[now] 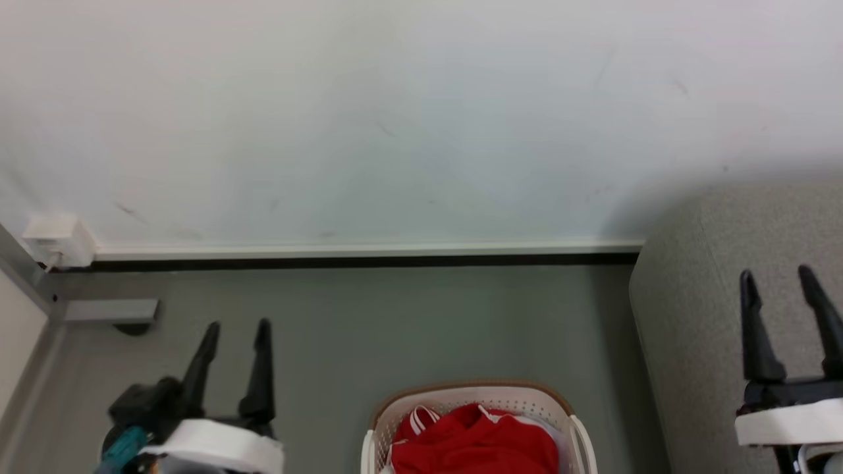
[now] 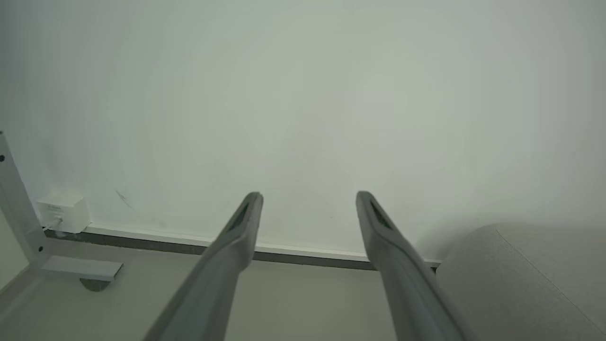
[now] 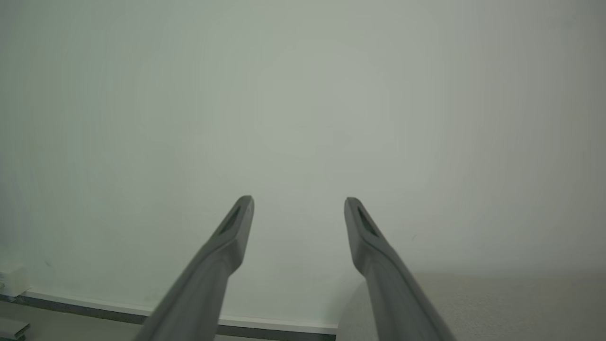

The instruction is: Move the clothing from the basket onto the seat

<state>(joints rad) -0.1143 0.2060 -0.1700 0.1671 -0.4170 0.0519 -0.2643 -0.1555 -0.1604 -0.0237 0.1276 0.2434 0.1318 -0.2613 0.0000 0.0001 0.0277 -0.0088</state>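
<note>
The red clothing (image 1: 475,442) with white stripes lies bunched in the white basket (image 1: 579,438) with the tan rim, at the bottom middle of the head view. The grey seat (image 1: 698,309) stands to the right of the basket; its rounded corner also appears as the seat (image 2: 511,279) and the seat (image 3: 497,303). My left gripper (image 1: 237,326) hangs open over the floor, left of the basket, holding nothing. My right gripper (image 1: 776,271) is open above the seat, also holding nothing. In the wrist views the left gripper (image 2: 307,195) and right gripper (image 3: 298,200) point at the wall.
A pale wall (image 1: 421,118) with a white baseboard (image 1: 362,250) runs behind the grey floor (image 1: 408,329). A white socket box (image 1: 58,238) sits at the wall's lower left, beside a grey metal frame foot (image 1: 108,311).
</note>
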